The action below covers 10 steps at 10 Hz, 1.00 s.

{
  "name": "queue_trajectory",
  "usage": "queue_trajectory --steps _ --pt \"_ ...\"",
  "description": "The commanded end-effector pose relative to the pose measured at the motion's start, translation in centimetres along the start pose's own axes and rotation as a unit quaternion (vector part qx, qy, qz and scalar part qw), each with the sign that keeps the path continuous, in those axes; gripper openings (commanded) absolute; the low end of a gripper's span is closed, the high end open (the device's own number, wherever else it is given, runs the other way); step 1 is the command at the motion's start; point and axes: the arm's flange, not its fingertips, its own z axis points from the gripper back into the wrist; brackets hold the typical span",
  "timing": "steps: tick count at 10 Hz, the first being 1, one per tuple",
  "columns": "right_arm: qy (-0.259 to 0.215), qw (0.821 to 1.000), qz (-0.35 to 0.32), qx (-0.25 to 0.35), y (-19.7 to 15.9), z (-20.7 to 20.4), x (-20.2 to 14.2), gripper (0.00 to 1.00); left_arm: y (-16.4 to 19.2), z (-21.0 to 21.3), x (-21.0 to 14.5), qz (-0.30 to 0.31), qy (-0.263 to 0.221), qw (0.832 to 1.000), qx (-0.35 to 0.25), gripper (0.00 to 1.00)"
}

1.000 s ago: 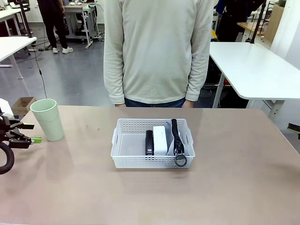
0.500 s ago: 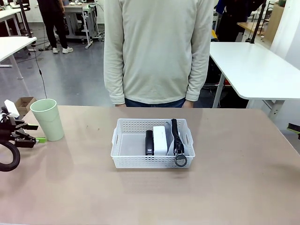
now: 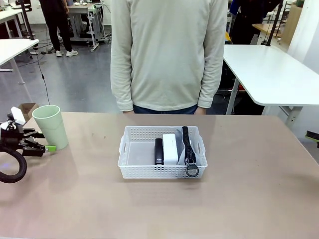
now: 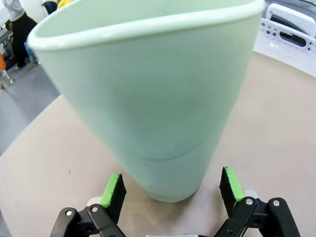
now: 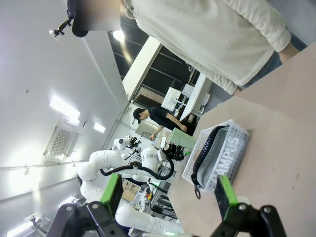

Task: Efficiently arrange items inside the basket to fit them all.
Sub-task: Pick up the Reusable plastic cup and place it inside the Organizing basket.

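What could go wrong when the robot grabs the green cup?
The left gripper, open, flanks the cup low, near its base, so the tall cup could tip or slip. The basket has bare floor only left of the stapler; set down carelessly, the cup could knock it.

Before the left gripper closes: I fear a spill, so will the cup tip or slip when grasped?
Probably light: the cup looks like thin plastic. Its smooth walls taper downward, so it may slip between the pads. Tall with a narrow base, it could tip if nudged.
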Motion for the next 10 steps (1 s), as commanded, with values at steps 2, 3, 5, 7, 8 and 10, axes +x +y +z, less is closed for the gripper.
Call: queue_trajectory --steps 2,3,5,7,8,10 --pt "0.006 1.0 0.0 0.003 0.4 0.3 -0.2 1.0 0.3 -1.0 0.3 0.021 -0.046 0.999 -0.008 1.0" --pt "0.006 1.0 0.0 0.003 0.4 0.3 -0.2 1.0 0.2 -1.2 0.5 0.025 -0.053 0.998 -0.012 1.0" --pt "0.006 1.0 0.0 0.003 0.4 0.3 -0.2 1.0 0.3 -1.4 0.8 0.035 -0.071 0.997 -0.016 1.0" --pt "0.006 1.0 0.0 0.003 0.4 0.3 -0.2 1.0 0.2 -1.2 1.5 0.045 -0.098 0.994 -0.021 1.0" --pt "0.006 1.0 0.0 0.003 0.4 0.3 -0.2 1.0 0.3 -1.2 1.8 0.048 -0.109 0.993 -0.02 1.0" --pt "0.006 1.0 0.0 0.003 0.4 0.3 -0.2 1.0 0.2 -1.0 2.7 0.057 -0.137 0.989 -0.019 1.0"
